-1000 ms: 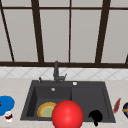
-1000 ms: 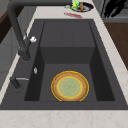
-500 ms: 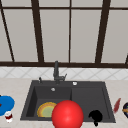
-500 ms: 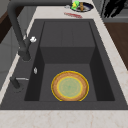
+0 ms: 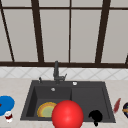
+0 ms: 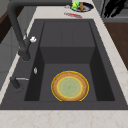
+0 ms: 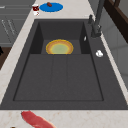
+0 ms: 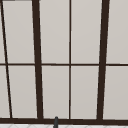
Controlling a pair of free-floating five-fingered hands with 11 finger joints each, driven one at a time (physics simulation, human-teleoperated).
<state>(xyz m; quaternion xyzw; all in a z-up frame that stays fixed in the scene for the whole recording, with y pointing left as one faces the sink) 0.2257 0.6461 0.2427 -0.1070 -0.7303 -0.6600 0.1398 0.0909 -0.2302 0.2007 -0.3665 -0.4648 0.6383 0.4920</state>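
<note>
Front view, left to right off sink (image 5: 87, 84): blue plate (image 5: 6, 103) on worktop (image 5: 15, 87) left of sink, small dark bit on it; red-and-white cup (image 5: 8, 116) just beside it. Yellow plate (image 5: 46, 109) flat in sink's left basin, nothing on it. Red ball (image 5: 67, 115) out in front of sink, hiding part of yellow plate. Right hand (image 5: 95, 117) low out in front of worktop, near ball; can't tell finger state. Red strip (image 5: 116, 105) and bowl (image 5: 125, 109) with yellow-green bits right of sink. My worry: hand clips ball.
</note>
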